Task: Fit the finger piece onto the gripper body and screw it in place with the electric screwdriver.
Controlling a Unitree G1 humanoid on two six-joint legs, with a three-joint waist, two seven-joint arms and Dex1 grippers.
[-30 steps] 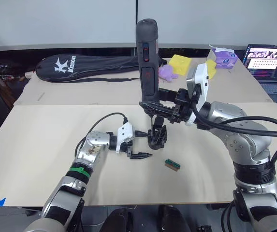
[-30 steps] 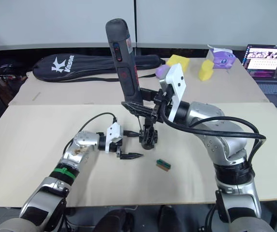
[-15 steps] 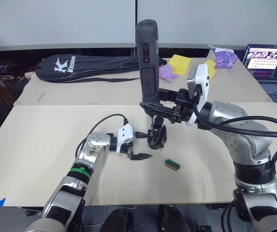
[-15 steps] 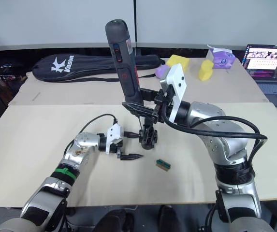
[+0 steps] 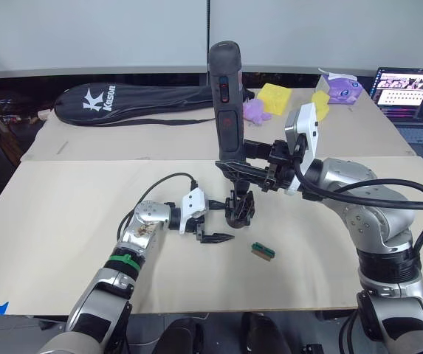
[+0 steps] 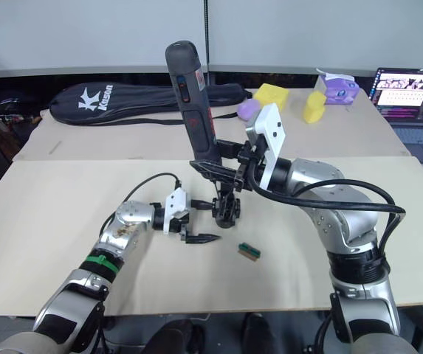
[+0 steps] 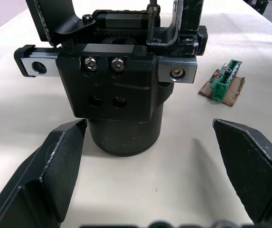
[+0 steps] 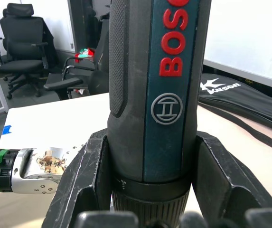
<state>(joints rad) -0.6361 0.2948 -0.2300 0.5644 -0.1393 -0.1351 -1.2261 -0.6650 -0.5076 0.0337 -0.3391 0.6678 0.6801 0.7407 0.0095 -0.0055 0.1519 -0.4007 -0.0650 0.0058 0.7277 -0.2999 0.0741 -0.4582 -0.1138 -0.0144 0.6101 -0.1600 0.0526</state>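
Left wrist view is looking straight at the gripper body [image 7: 119, 102], which is standing on its rounded base on the table [image 5: 63, 221], with two screw heads and two empty holes showing on its near face. The left gripper [image 7: 150, 190] is sitting with its fingers spread wide, one to each side of the body and touching neither, and is holding nothing; it is probably waiting there to brace the body if it starts turning under the tool. From the head views, the right gripper [image 5: 259, 164] is clamping the electric screwdriver [image 5: 227, 99] low on its barrel, just above the collar, so the heavy handle is rising upright above the grip and leaning slightly, and the thin bit is pointing down onto the top of the gripper body. In the left wrist view the bit is meeting the top bracket of the body, which suggests a screw is being driven or lined up there, though the screw itself is too small to make out. The finger piece [image 5: 242, 200] appears to be sitting on the body already, but I cannot tell it apart from the body's own finger. A small green block [image 5: 263, 251] is lying on the table just beside the work, apart from both grippers. A black racket bag [image 5: 122, 99] and a laptop [image 5: 410, 92] are lying well behind.
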